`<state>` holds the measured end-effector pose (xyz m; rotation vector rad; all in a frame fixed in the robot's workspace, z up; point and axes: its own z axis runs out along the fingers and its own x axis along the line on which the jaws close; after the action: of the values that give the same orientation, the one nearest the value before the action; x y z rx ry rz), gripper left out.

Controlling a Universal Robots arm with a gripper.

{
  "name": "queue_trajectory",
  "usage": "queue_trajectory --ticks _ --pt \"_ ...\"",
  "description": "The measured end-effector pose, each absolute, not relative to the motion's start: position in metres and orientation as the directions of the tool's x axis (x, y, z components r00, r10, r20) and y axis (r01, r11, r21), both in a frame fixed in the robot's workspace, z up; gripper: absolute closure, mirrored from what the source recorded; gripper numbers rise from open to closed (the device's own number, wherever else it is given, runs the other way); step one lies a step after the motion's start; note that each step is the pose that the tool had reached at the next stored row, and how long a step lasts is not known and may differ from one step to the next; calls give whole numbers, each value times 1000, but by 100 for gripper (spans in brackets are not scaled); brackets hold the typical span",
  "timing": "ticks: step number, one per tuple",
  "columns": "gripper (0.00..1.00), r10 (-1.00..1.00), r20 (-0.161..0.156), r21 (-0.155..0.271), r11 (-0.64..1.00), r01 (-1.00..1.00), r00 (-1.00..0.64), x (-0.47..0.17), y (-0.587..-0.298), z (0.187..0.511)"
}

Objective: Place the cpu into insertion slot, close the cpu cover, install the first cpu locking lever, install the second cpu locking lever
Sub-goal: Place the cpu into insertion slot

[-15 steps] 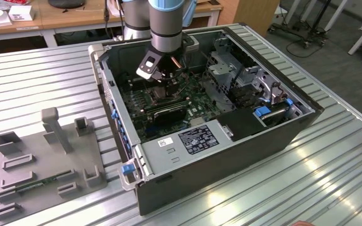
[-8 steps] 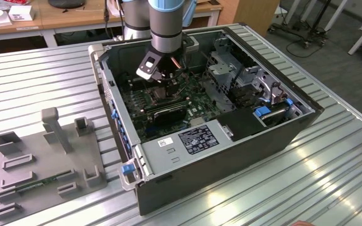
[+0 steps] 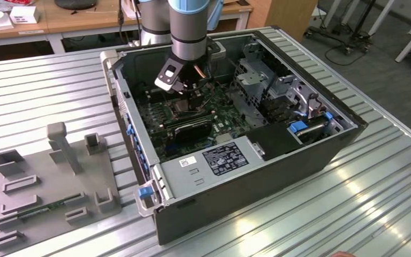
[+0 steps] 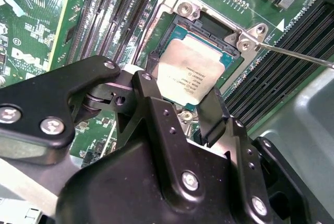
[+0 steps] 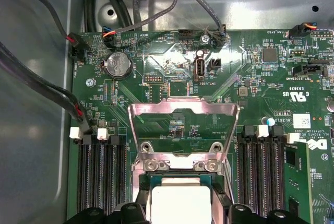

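Over the insertion slot (image 4: 192,25), jaws just beside the cpu (image 4: 189,75) on two sides, actual grip unclear.

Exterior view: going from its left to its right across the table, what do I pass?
Grey fixture plate → blue corner latch → green motherboard → blue drive-bay tab.

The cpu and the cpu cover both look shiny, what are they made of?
The cpu: its top looks like metal, pale silvery with a dull matte sheen; the thin green rim around it looks like circuit board.
The cpu cover: probably thin stamped sheet metal, bare and bright, since it glints and has a cut-out middle.
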<state>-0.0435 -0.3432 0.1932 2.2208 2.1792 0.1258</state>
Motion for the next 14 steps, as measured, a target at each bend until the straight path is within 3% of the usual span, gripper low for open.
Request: queue_trajectory --ticks 14 --pt "46 999 38 76 -20 997 18 -43 -343 195"
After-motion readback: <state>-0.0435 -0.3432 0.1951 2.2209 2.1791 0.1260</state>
